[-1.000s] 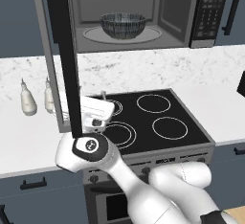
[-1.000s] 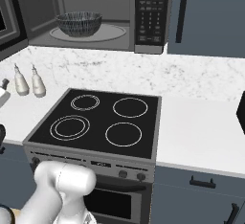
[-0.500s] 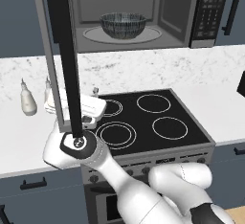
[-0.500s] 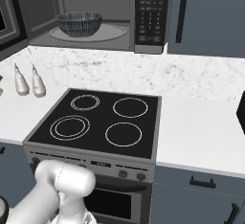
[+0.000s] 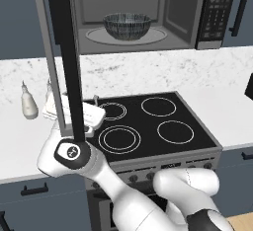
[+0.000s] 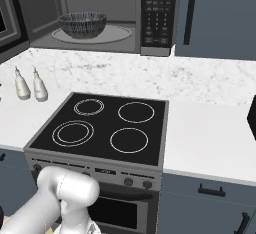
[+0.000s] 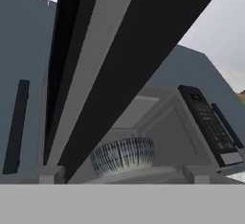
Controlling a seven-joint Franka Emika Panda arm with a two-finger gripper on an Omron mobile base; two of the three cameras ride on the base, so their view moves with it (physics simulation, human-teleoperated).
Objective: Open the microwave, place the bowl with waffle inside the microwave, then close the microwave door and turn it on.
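Observation:
The microwave point(image 5: 188, 18) point(image 6: 157, 15) stands open above the counter. The bowl point(image 5: 127, 26) point(image 6: 82, 24) point(image 7: 123, 155) rests on the turntable inside it. Its wall hides the waffle. The microwave door point(image 5: 64, 52) point(image 6: 7, 13) point(image 7: 124, 50) is swung far out, its edge pointing toward me. My gripper point(image 5: 74, 114) point(image 7: 123, 177) hangs low by the door's bottom corner, left of the stove. It is open, pointing up, with nothing held. From the hand, the door crosses the picture above the fingertips point(image 7: 50, 175).
A black stove top point(image 5: 148, 121) point(image 6: 100, 128) with several burner rings lies below the microwave. Two small bottles point(image 5: 28, 104) point(image 6: 20, 85) stand on the marble counter to its left. A dark object point(image 5: 248, 87) sits at the counter's right edge.
My hand has slid left along the stove's front-left corner, ending under the door's lower edge. The door and the bowl have stayed put.

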